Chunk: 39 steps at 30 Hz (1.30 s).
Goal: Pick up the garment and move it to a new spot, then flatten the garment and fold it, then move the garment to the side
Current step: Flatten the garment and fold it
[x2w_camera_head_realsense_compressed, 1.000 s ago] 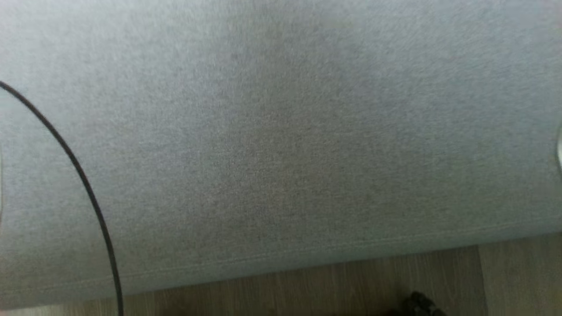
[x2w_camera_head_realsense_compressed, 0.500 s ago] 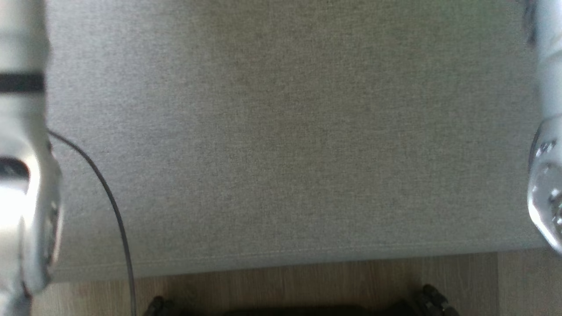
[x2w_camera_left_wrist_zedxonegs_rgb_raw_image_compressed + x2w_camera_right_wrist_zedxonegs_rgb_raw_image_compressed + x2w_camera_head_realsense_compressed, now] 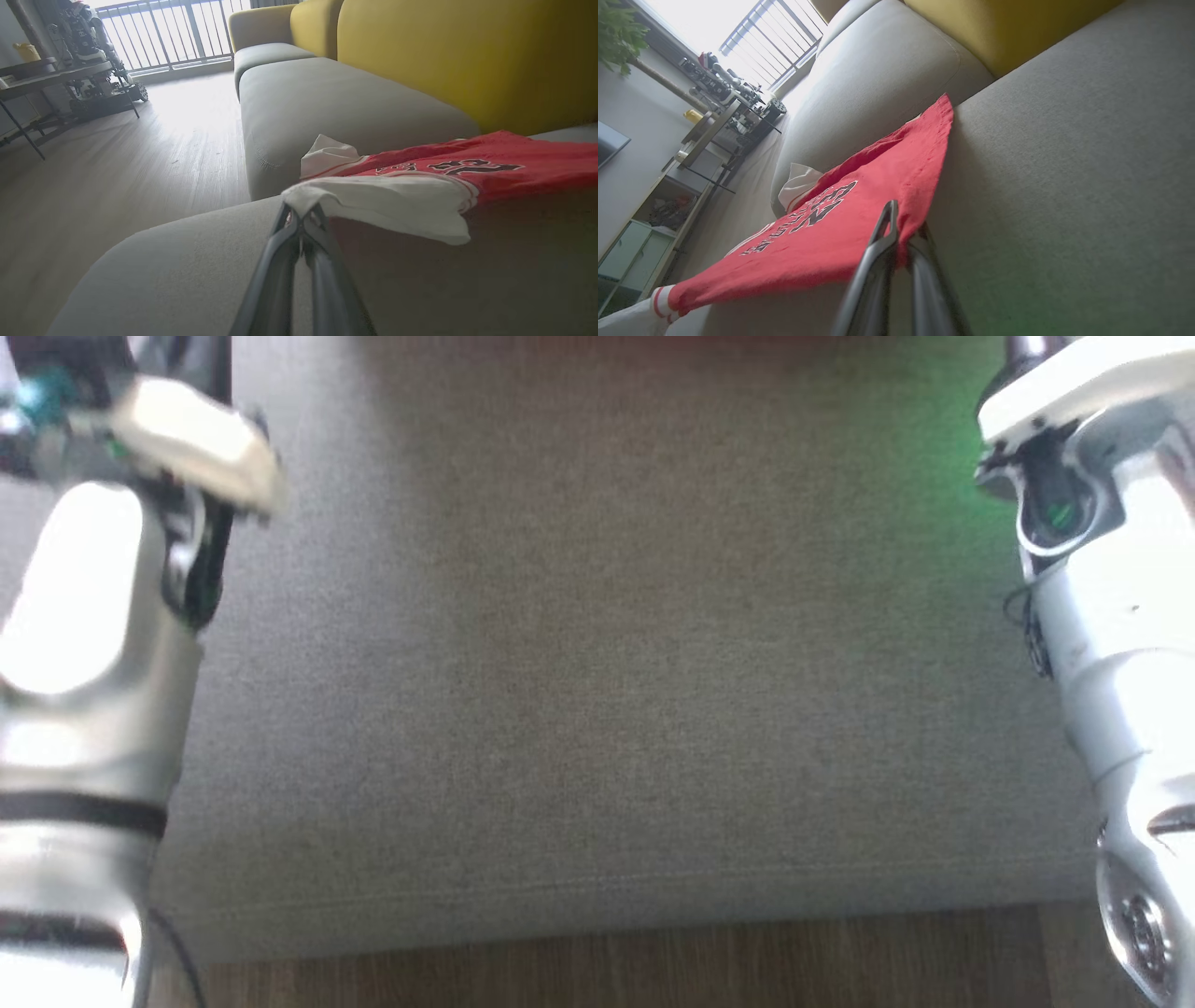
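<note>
The garment [image 3: 504, 163] is a red jersey with black lettering and white trim, lying stretched over the grey sofa seat [image 3: 597, 663]. In the left wrist view my left gripper [image 3: 301, 218] is shut on a white trimmed corner [image 3: 383, 200], lifted just off the cushion. My right gripper [image 3: 902, 233] is shut on the red hem of the garment [image 3: 840, 219], which hangs slightly above the seat. In the head view my pale left forearm [image 3: 84, 709] and right forearm [image 3: 1111, 663] reach up both sides, and a red sliver [image 3: 747, 340] shows at the top edge.
Yellow backrest cushions [image 3: 467, 56] stand behind the seat. Another grey seat [image 3: 336, 102] adjoins on the far side. Wooden floor [image 3: 140, 154] runs in front, with a table carrying equipment [image 3: 70, 70] and a shelf unit [image 3: 649, 224] beyond.
The head view has shifted and levelled over the sofa seat. Both forearms have come into it from the sides and now reach toward its top edge.
</note>
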Motion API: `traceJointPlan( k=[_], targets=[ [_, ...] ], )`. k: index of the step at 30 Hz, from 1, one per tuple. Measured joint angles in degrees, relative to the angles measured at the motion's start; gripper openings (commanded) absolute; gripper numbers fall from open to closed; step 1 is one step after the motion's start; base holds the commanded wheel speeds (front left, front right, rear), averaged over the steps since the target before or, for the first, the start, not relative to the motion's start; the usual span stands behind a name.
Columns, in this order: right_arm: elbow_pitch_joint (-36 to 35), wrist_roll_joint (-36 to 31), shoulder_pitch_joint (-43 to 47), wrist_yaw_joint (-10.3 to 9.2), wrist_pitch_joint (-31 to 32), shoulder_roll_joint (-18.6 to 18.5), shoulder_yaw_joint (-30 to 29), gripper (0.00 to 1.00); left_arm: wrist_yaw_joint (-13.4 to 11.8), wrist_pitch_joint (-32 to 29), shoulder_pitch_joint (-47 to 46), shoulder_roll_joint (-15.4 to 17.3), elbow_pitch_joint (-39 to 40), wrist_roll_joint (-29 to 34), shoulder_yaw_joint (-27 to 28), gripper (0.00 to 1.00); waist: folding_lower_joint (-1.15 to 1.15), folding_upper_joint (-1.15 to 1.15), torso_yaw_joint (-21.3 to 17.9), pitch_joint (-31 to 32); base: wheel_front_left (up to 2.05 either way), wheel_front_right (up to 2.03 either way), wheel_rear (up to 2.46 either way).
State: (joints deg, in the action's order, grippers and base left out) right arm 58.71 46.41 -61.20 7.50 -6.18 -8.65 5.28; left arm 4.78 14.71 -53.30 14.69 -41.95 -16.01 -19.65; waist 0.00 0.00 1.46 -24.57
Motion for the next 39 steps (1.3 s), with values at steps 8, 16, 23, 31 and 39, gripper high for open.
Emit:
traceJointPlan(
  k=[8, 16, 23, 31, 39],
  targets=[
    [2.6, 0.0, 4.8, 0.0, 3.7, -2.8, 5.6, 0.0, 1.4, -0.6, 9.5, 3.2, 0.5, 0.7, -3.6, 0.0, 0.0, 0.0, -0.3, 6.2, 0.0, 0.0, 0.0],
    [5.3, 0.0, 6.9, 0.0, 4.2, -4.2, 8.4, 0.0, 2.4, -3.4, 14.7, 6.0, 2.4, 0.3, -7.6, 0.0, 0.0, 0.0, -0.2, 10.2, 0.0, 0.0, 0.0],
    [5.9, 0.5, 7.2, 0.0, 4.2, -4.2, 10.3, 0.0, 2.8, -5.5, 18.9, 9.8, 6.9, -1.2, -14.0, 0.0, 0.0, 0.0, -0.2, 11.6, 0.0, 0.0, 0.0],
    [5.8, 1.1, 9.3, 0.0, 4.7, -4.3, 13.1, 0.0, 2.8, -8.7, 22.8, 15.5, 13.8, -6.3, -21.7, 0.0, 0.0, 0.0, -0.5, 13.1, 0.0, 0.0, 0.0],
    [3.8, 1.6, 11.8, 0.0, 8.7, -6.2, 18.5, 0.0, 2.8, -13.6, 25.1, 22.4, 21.7, -15.3, -28.9, 0.0, 0.0, 0.0, -1.2, 15.1, 0.0, 0.0, 0.0]
  ],
)
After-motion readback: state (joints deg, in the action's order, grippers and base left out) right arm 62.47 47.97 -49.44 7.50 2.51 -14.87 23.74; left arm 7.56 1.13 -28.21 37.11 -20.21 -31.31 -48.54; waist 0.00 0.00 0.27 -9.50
